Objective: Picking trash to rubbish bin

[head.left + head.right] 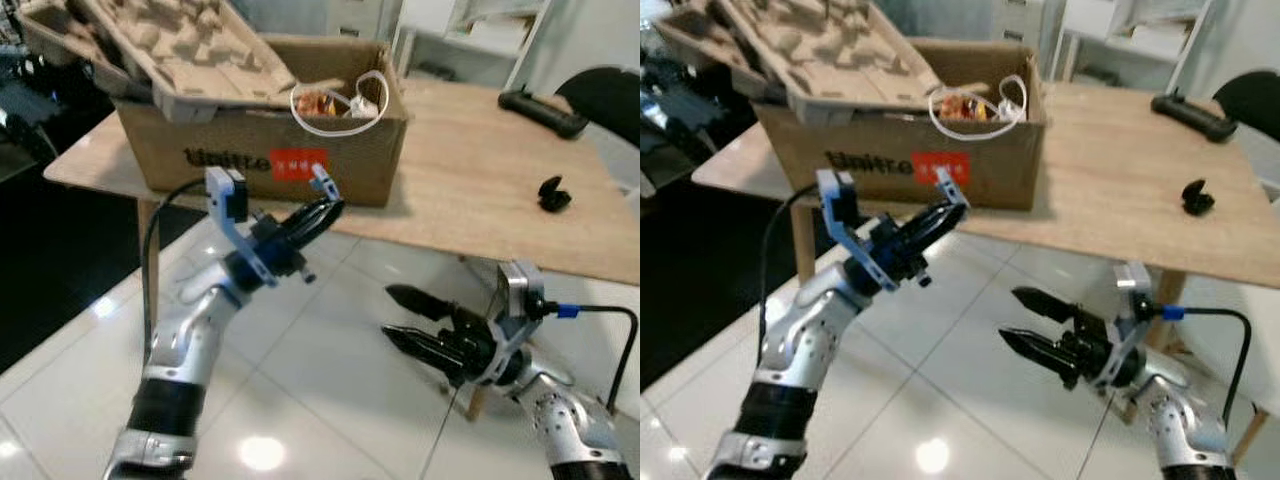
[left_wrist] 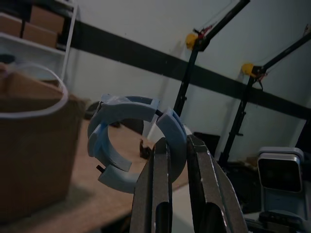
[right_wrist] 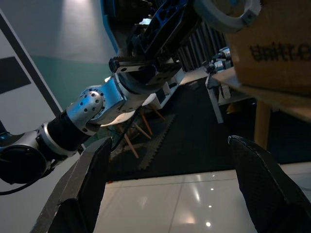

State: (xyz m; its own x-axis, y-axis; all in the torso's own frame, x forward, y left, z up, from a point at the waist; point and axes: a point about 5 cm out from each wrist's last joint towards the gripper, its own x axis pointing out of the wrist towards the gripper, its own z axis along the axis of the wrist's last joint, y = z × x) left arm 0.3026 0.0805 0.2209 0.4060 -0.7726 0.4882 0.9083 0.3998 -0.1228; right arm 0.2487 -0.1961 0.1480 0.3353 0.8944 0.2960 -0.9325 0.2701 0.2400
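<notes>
Glossy white tile floor (image 1: pixel 330 370); light wooden table (image 1: pixel 500 190); white shelving (image 1: pixel 470 40) behind; black chair (image 1: pixel 610 95) at right.

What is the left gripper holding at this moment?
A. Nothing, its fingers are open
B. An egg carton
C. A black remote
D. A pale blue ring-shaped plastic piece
D: in the left wrist view the left gripper has its black fingers closed on the rim of a pale blue ring-shaped plastic piece, raised in front of the cardboard box.

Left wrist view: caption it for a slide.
Left gripper pinching a pale blue split plastic ring beside the brown cardboard box on the wooden table.
</notes>
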